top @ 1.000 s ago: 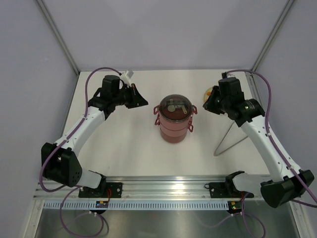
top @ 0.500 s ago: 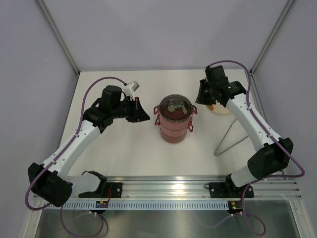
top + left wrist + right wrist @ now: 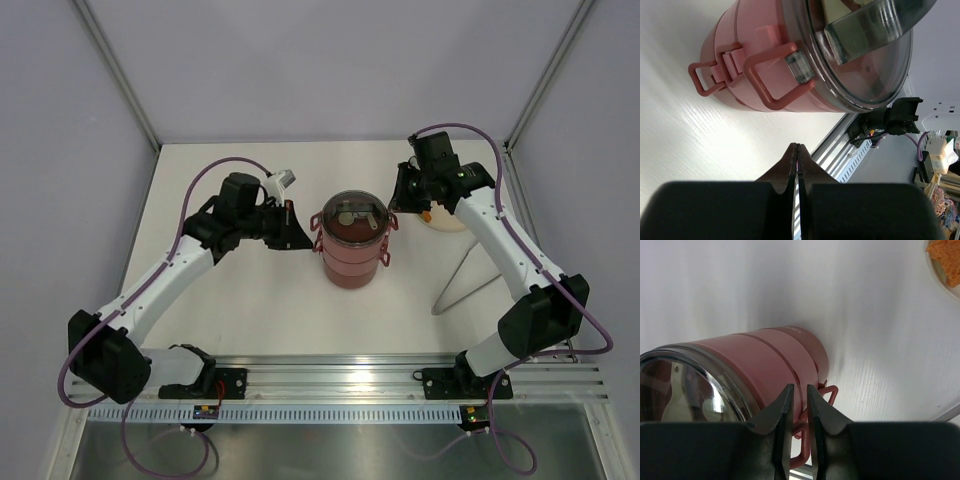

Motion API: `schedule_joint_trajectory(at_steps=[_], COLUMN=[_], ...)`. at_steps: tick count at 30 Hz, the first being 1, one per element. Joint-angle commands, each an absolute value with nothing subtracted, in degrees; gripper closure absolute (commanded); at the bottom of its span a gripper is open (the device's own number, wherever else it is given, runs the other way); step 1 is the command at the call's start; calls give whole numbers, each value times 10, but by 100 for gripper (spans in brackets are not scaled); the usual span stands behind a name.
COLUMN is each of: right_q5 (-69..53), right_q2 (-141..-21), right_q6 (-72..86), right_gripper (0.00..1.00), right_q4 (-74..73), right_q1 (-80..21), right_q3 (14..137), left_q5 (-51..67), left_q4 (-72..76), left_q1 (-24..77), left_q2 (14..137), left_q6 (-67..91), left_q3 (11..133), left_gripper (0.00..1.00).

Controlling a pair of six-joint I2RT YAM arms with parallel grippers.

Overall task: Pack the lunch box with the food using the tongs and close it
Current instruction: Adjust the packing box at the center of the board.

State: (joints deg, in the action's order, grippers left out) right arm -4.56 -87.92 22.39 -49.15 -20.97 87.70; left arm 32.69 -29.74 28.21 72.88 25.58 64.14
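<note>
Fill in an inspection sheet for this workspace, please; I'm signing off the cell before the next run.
Surface: white table, no spills seen.
Lunch box: lunch box stacked mid-table, three pink tiers, clear lid on top.
Tongs: tongs lying on the table right of the stack, untouched.
Food: orange piece left on the cream plate at the right rear.
Clutter: nothing seen.
Grippers: left gripper shut, empty, beside the stack's left clasp; right gripper slightly parted, holding nothing, by the right clasp.
Cables: purple cables looped along both arms, clear of the stack.
Surroundings: plain grey walls, aluminium rail in front.
</note>
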Motion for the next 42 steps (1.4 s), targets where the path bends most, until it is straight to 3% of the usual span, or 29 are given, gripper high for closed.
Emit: schedule_joint_trajectory(at_steps=[1,42], right_q5=[-65,-85], right_q2=[-871,-805], right_q6=[213,209], right_gripper=[77,79], right_q4=[-475,-482], right_q1=[-207,-207], right_q3=[875,813], left_q5=[350,310], left_q4=[-248,-202], left_q1=[285,285], left_q2=[742,815], left_q6=[274,288], left_q3=[654,693], left_gripper=[100,100])
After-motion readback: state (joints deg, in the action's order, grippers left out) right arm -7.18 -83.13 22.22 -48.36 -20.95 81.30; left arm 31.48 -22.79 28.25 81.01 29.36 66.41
